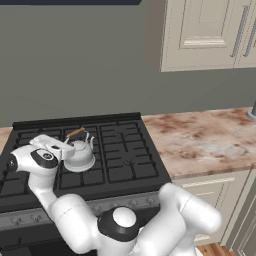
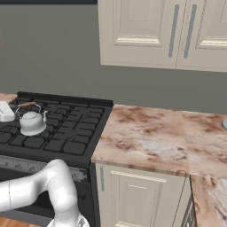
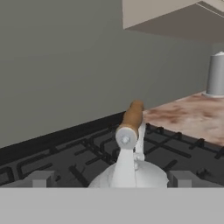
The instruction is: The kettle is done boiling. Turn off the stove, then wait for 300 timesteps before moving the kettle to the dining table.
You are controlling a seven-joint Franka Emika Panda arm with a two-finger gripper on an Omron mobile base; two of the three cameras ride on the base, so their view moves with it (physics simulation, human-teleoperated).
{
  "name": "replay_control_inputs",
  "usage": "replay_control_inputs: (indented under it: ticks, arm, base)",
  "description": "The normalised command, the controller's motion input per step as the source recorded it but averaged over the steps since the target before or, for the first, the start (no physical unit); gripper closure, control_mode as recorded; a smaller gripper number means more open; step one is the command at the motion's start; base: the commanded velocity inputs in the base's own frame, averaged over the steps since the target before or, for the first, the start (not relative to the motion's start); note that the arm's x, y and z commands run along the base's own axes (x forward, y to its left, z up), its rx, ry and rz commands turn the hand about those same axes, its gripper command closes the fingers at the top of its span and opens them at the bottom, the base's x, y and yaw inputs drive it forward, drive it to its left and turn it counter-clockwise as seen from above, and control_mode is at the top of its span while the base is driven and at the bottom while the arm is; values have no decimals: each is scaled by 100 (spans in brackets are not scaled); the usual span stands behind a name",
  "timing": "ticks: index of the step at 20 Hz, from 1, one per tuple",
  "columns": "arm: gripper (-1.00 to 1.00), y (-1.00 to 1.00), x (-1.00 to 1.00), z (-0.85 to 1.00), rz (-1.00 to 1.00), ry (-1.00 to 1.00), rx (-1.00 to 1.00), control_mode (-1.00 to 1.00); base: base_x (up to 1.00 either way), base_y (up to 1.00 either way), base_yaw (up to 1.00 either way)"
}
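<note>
The gripper (image 3: 111, 177) stands wide and holds nothing, its two tips (image 3: 40, 178) rising to either side of the kettle (image 3: 131, 175) in the hand view — the kettle sits straight ahead of it and a little below, just beside the hand rather than touching. The wooden bar of the handle (image 3: 132, 116) runs away from the hand, end-on to the camera, so its long axis lies along the line of approach and between the fingers; by my reading a short push forward would bring the jaws astride it. From the left base view the hand (image 1: 50, 146) hangs to the kettle's (image 1: 80, 155) left, level with the handle. The kettle rests on the middle grate of the stove (image 1: 125, 165). Beyond it, past the stove's right edge, lies a marbled counter (image 1: 205, 140) with a grey canister (image 3: 215, 74) far off — well apart. Nothing stands between gripper and handle. The knobs (image 1: 30, 218) sit on the front strip below the hand.
</note>
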Motion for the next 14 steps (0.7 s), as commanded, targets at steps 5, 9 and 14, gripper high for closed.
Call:
replay_control_inputs:
  ticks: [5,9,14]
  arm:
    - [-100,0,19,-6,0,1,0,-100]
    - [-100,0,13,-4,0,0,0,-100]
    - [-100,0,8,-6,0,0,0,-100]
  base:
    - [0,0,0]
    - [0,0,0]
    - [0,0,0]
